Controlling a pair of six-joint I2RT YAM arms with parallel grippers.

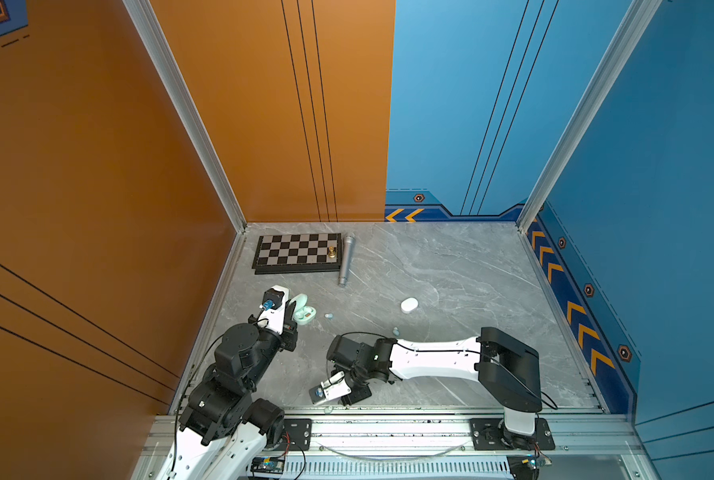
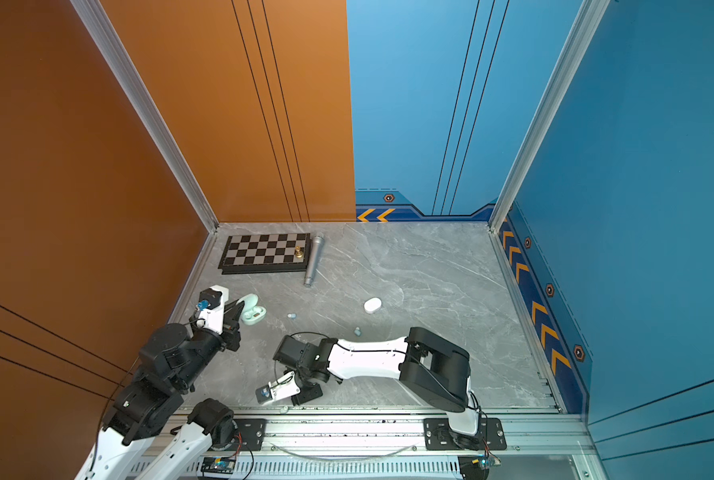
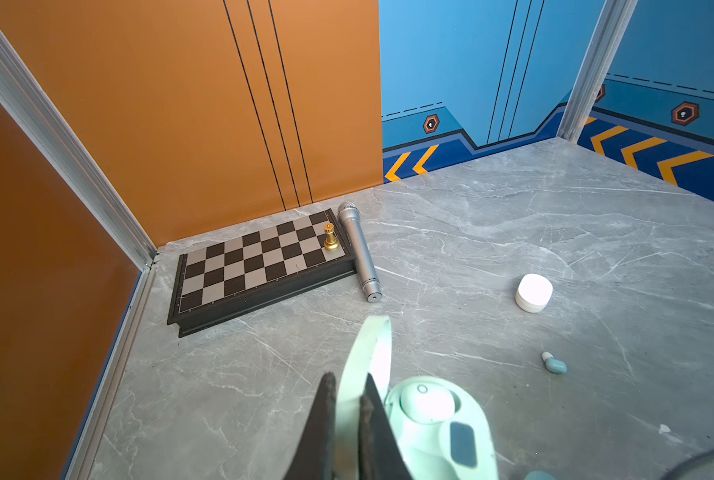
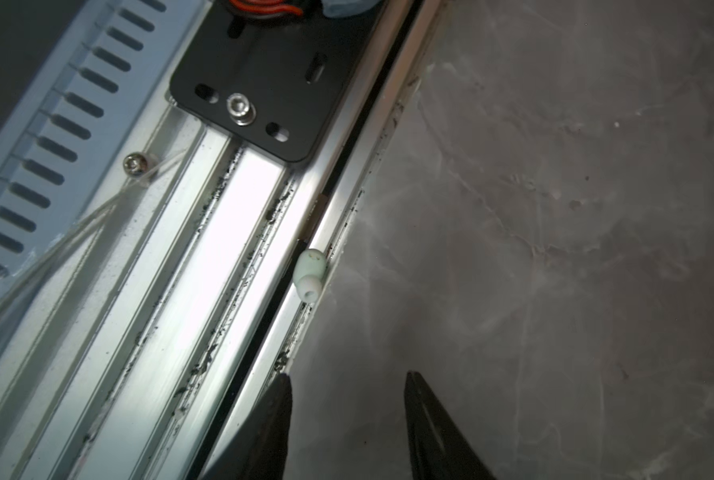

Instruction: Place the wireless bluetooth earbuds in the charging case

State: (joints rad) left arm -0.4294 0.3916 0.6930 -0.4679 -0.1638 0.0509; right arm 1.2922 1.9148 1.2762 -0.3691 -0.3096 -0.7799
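Observation:
The mint green charging case hangs open in the air over the table's left, also seen in both top views. My left gripper is shut on its raised lid. One pale earbud sits in the case beside a dark empty slot. A pale green earbud rests in the groove at the table's front edge. My right gripper hangs open just short of it, holding nothing. Two light blue earbuds lie loose on the table.
A shut white case sits mid-table. A chessboard with a gold piece and a silver microphone lie at the back left. The aluminium rail with the arms' black mounts runs along the front edge.

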